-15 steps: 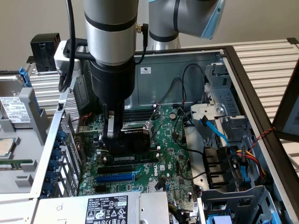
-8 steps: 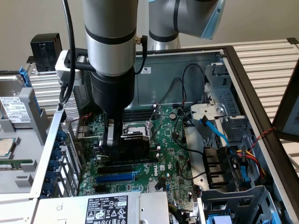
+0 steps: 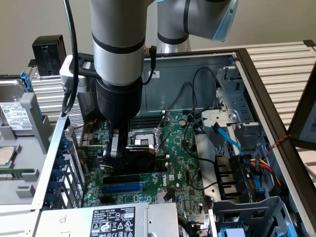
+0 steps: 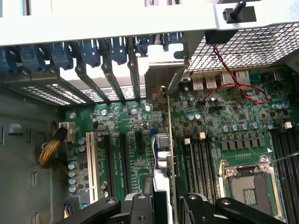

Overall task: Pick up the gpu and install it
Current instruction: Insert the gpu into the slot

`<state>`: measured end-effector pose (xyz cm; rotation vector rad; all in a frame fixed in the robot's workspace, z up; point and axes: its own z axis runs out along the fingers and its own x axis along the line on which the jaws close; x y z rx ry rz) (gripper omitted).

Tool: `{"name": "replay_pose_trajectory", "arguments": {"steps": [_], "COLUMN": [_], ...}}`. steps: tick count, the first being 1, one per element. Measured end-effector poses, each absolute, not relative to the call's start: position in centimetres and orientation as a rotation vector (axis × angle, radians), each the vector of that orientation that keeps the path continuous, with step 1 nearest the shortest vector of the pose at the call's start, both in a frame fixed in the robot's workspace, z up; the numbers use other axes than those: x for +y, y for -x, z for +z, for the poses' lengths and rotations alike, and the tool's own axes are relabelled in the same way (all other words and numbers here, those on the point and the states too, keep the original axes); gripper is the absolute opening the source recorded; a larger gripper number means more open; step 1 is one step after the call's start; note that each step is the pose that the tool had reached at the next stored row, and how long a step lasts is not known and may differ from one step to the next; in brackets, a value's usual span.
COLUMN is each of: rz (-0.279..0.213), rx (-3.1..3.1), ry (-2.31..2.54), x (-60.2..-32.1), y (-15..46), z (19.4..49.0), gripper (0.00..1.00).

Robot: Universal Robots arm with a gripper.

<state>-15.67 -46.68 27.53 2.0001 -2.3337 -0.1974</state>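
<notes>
Pick is done, we're in the install step. From the exterior view's left: blue slot latches line the rear edge of the case. Next over, the gripper is down inside the case, low over the motherboard, toward the board's rear edge and just beside the CPU socket. Jaws are clenched on the gpu, one finger on each face. In the wrist view the card stands on edge and runs from the fingers toward the rear edge. Its silver bracket end is in line with the row of slot covers, at the end of the row nearest the perforated grille. The card lies parallel to the expansion slots, between them and the CPU socket. Can't tell whether its contacts have met a slot, because the card hides its own bottom edge. My read: alignment looks close and seating isn't confirmed. What this calls for is a straight press down with no tilt along the card's length. The bracket has to slide cleanly between the case's rear wall and the board edge. A red-and-black wire loops near the bracket, apart from it for now, and could snag. Further to the exterior view's right, the blue data cable and drive cage are well apart from the work.
</notes>
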Motion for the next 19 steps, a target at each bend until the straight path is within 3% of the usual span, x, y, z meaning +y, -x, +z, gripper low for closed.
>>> {"name": "replay_pose_trajectory", "arguments": {"steps": [19], "rz": [-0.177], "rx": [-2.307], "ry": [-2.015], "x": [-46.4], "y": [15.79], "z": [27.22], "gripper": [0.29]}}
